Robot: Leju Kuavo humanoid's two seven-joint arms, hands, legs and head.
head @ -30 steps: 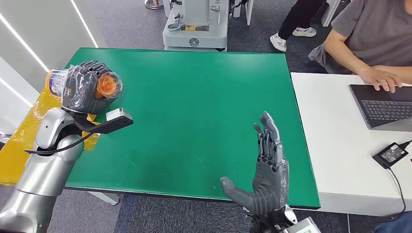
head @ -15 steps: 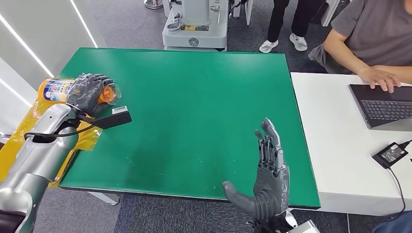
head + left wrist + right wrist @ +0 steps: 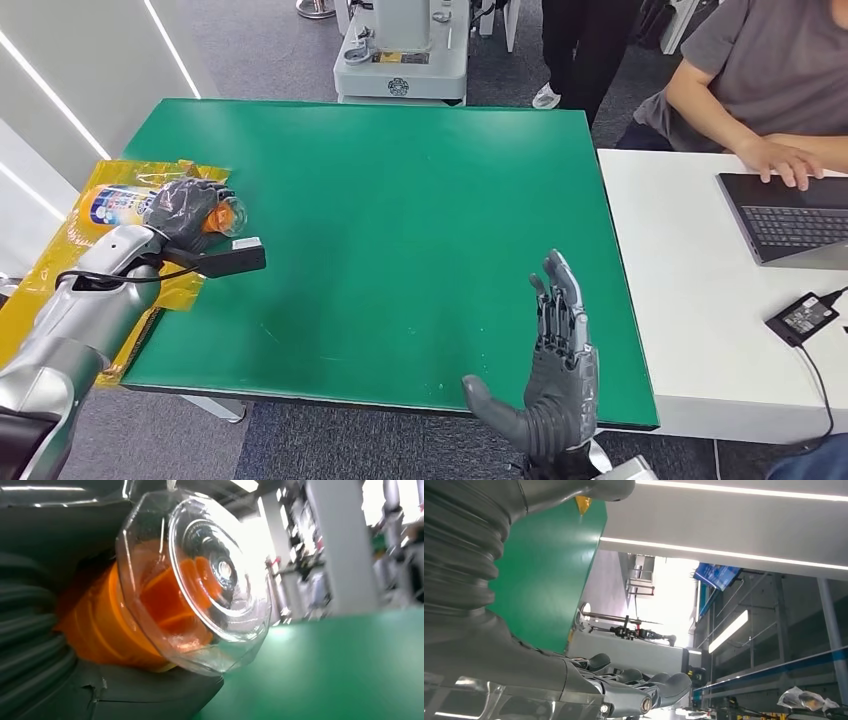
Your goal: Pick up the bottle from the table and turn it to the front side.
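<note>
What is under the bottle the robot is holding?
Under the bottle, gripped by the left hand, lies a yellow-taped box on the green table's left end. The hand hides what's directly beneath.

Layout of the worktop and its neighbours

The left hand (image 3: pixel 183 207) holds the bottle (image 3: pixel 130 204) lying sideways over the worktop's (image 3: pixel 400 230) left edge, above a yellow-taped box lying on that side; the right hand (image 3: pixel 555 385) stands at the near edge, right of centre; a second table (image 3: pixel 690 330) adjoins on the right, bearing a laptop (image 3: pixel 790 228) and an adapter (image 3: pixel 808 318); a person (image 3: pixel 760 75) sits behind it; a machine base (image 3: pixel 402 55) stands beyond the far edge.
</note>
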